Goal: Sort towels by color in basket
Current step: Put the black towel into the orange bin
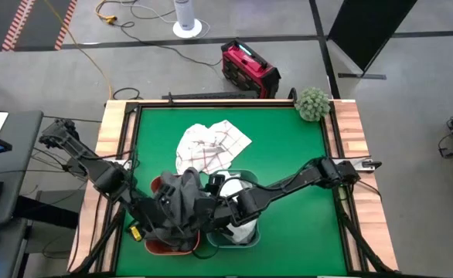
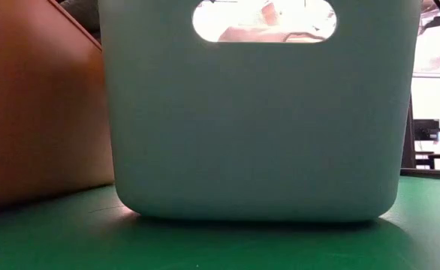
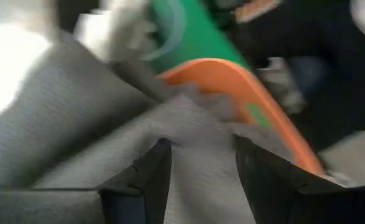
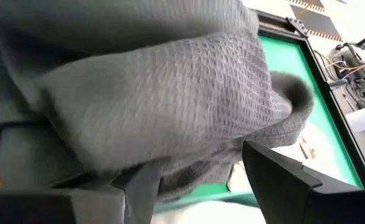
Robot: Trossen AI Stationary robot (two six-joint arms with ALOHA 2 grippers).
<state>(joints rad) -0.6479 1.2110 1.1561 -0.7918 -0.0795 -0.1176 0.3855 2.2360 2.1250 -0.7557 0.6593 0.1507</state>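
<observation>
We judge the sorting to be partly done. In the high view, two baskets stand side by side at the near edge of the green tabletop [image 1: 288, 154]: a rust-orange basket [image 1: 158, 245] on the left and a pale blue-green basket [image 1: 246, 241] on the right. A dark grey towel [image 1: 182, 197] is draped over the orange basket, and white cloth shows inside the pale one, so some towels seem already placed.

Our left gripper [image 3: 198, 165] hovers just above the grey towel, over the orange basket's rim, its fingers parted with the cloth lying between them but not clearly pinched; we take this to be the gripper about to take hold of the towel. Our right gripper [image 4: 189, 180] sits close beside it at the baskets, its fingers spread wide, with grey cloth bulging in front of them; we cannot tell whether it grips anything.

Still left on the tabletop is a crumpled pile of white towels with red check lines [image 1: 211, 147], just beyond the baskets.
</observation>
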